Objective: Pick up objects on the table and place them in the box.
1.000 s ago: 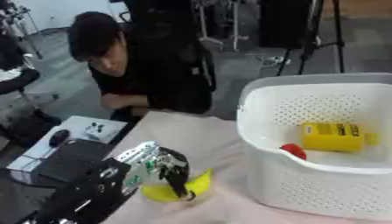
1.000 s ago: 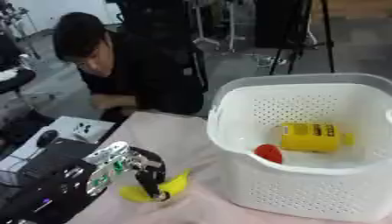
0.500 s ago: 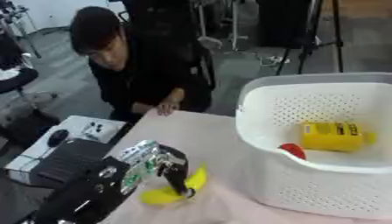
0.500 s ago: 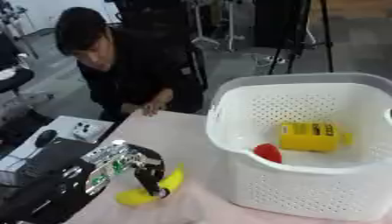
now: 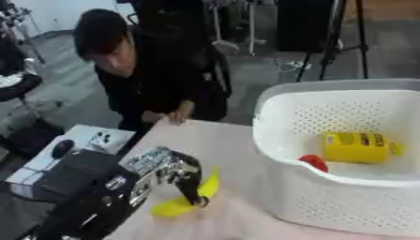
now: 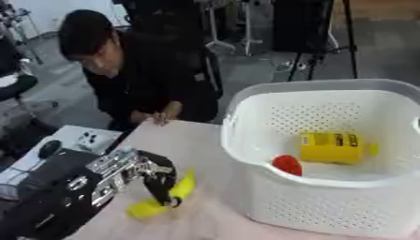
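A yellow banana (image 5: 187,198) lies on the pale table (image 5: 221,145) just left of the white perforated basket (image 5: 287,187). My left hand (image 5: 176,171) comes in from the lower left, its black fingers (image 5: 193,190) curled down over the banana's middle. Inside the basket lie a yellow bottle and a small red object (image 5: 312,162) against the near wall. My right hand shows in neither view.
A person in black leans over the far table edge with hands (image 5: 168,116) resting on it. A white device with a dark mouse (image 5: 62,148) sits at the left. The basket fills the right half of the table.
The person has laid hands on the far table edge. My left hand stays on the banana, which has turned a little more upright.
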`<control>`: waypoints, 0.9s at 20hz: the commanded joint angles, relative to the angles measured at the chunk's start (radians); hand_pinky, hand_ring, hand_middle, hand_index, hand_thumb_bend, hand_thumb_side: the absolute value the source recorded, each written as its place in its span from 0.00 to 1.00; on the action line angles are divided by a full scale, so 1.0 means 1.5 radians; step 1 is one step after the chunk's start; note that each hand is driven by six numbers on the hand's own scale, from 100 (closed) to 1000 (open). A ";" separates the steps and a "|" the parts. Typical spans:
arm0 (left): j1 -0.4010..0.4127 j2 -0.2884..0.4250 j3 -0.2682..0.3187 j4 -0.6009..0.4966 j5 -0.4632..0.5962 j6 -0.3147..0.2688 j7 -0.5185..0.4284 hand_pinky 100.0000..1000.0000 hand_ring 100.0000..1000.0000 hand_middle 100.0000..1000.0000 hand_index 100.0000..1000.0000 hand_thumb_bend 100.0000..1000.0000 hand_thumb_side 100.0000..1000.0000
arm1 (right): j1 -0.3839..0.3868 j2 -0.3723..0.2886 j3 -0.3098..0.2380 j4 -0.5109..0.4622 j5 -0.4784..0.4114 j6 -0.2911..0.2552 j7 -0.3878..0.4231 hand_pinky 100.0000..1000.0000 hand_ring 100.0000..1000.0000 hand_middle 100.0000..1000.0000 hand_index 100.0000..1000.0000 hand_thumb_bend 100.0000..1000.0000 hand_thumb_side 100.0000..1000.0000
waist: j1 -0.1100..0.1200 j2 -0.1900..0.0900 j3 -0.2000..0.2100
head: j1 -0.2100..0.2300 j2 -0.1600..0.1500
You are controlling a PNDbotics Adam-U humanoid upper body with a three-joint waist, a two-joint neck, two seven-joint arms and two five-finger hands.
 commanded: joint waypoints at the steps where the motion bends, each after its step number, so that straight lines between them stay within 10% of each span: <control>1: -0.018 0.020 0.015 -0.013 -0.012 0.003 -0.006 0.56 0.71 0.68 0.61 0.15 0.53 | -0.003 -0.022 -0.004 -0.013 -0.002 0.003 -0.001 0.65 0.46 0.40 0.42 0.00 0.50 | 0.002 -0.017 0.001 | -0.002 -0.005; 18: -0.047 0.022 0.042 -0.024 -0.067 0.007 -0.006 0.56 0.70 0.66 0.60 0.14 0.53 | -0.004 -0.028 -0.003 -0.013 0.000 0.004 -0.001 0.66 0.47 0.40 0.42 0.00 0.50 | 0.003 -0.020 0.005 | -0.007 -0.003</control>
